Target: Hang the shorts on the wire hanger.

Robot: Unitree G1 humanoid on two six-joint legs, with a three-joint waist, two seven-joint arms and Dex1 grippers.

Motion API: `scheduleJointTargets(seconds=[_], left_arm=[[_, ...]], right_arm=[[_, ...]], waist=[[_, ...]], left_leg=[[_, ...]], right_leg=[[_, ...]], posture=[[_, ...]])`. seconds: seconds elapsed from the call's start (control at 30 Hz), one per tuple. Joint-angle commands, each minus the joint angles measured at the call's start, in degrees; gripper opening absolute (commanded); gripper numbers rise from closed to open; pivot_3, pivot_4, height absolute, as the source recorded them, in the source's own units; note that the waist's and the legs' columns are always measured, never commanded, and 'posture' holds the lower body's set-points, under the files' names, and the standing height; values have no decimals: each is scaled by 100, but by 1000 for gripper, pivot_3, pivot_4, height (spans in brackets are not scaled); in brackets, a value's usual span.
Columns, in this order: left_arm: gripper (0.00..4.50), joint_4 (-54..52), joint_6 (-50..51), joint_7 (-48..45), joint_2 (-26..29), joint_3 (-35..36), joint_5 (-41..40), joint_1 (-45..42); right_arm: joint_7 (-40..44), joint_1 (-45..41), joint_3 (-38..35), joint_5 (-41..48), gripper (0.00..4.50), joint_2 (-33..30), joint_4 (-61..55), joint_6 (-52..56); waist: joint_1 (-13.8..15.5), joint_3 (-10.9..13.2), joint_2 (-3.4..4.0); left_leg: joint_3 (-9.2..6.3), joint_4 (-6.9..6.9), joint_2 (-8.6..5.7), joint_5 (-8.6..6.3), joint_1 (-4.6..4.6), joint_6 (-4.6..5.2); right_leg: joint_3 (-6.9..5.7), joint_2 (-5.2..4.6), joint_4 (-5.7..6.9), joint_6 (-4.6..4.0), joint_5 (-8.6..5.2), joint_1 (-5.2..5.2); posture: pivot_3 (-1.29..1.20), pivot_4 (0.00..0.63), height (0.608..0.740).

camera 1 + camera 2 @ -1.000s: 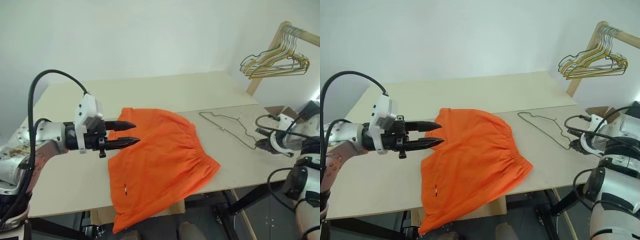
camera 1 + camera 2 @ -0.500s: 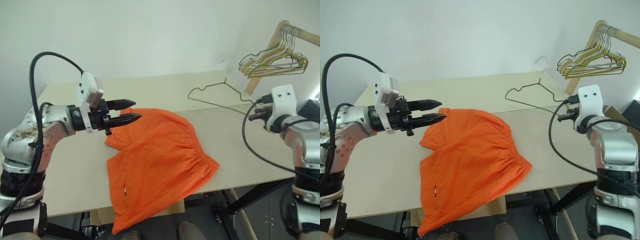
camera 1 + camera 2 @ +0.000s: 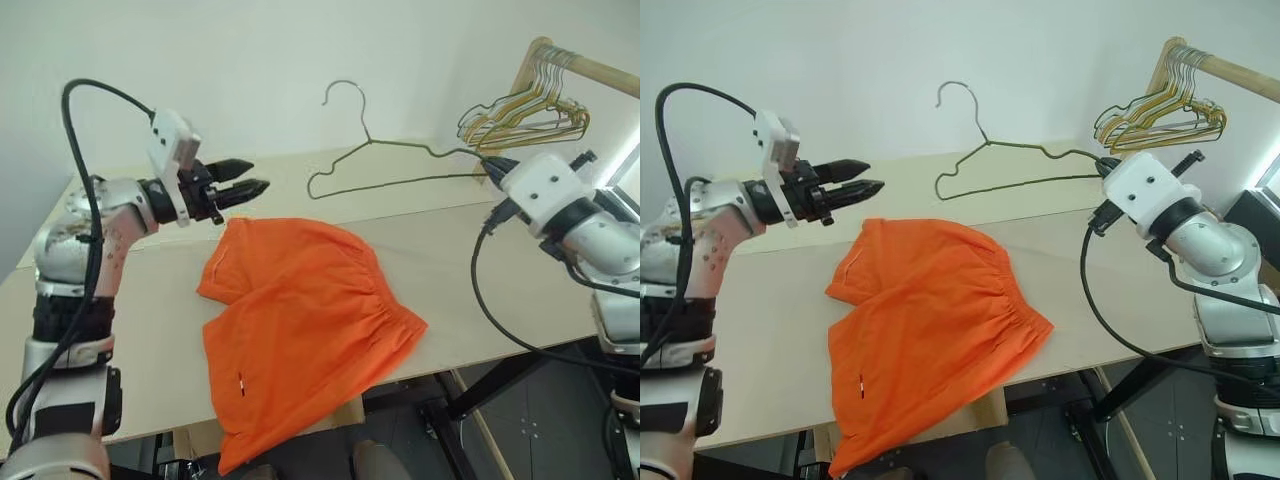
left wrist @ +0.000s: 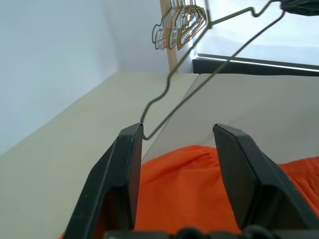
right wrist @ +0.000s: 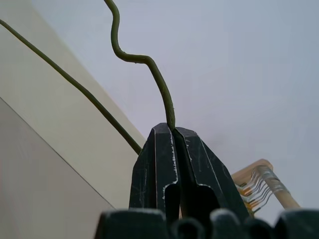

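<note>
Right pincer (image 5: 174,130): we see its two black fingers pressed together on one end of the wire hanger (image 3: 385,150), at the corner of the triangle. The hanger is held up in the air above the far part of the desk (image 3: 480,300), roughly upright, hook at the top, its body reaching from the pincer toward the robot's left.

Left pincer (image 3: 252,178): we note its fingers standing moderately apart with nothing between them. It points about level across the desk, hovering well above the far edge of the shorts (image 3: 300,330) and not touching them. In the left wrist view the hanger's far corner shows close by one fingertip (image 4: 130,139); we cannot tell whether they touch.

The shorts lie spread flat on the desk, one part hanging over the near edge.

Behind the right arm, a bunch of wire hangers (image 3: 525,115) hangs from a wooden rail (image 3: 590,68).
</note>
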Motion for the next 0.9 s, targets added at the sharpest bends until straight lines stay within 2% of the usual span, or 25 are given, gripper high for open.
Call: scheduleJointTargets(seconds=[0.03,0.1,0.17,0.27,0.5,0.67,0.9], left_arm=[[2577,754,-297,-532,72,15,98,-502],[2926,1146,-498,-1399,265,-156,126,-651],[3547,1534,-842,-2162,425,-419,327,-812],[4480,2479,-1549,-2505,283,-758,882,-1417],[4480,3903,-2435,-3431,-149,-1103,1488,-2364],[4480,3965,-2499,-4054,-225,-1342,1585,-2368],[4480,3976,-2486,-4127,-314,-1345,1749,-2299]], right_arm=[[310,-283,-485,628,1,12,-505,228],[525,-331,-556,977,0,-12,-703,495],[755,-344,-607,1284,0,-57,-862,732],[1080,-367,-628,1600,0,-117,-1014,936],[1299,-543,-579,1723,0,-107,-1067,1135],[1342,-576,-579,1752,0,-89,-1146,1295],[1363,-523,-571,1688,0,-78,-1235,1424]], waist=[[-48,0,0],[-88,0,0],[-177,0,0],[-205,1,-2],[-210,1,-2],[-302,1,-2],[-381,1,-2]], left_leg=[[-1,0,-1,0,-1,0],[-2,0,-1,0,-1,0],[-3,-2,2,0,0,0],[-4,0,2,0,3,0],[-4,3,-3,-2,-2,4],[-4,3,-2,-2,-9,4],[-4,3,-2,-2,-8,5]], right_leg=[[-1,-1,0,0,0,-1],[-2,-1,0,0,0,-1],[-3,1,1,0,0,-2],[-5,0,2,0,0,1],[-6,-7,-1,9,-1,0],[-5,-8,4,9,-1,-7],[-4,-10,8,10,-1,-8]], posture=[[-305,0,740],[-313,0,740],[-314,0,740],[-316,0,740],[-328,0,740],[-335,0,740],[-338,0,740]])
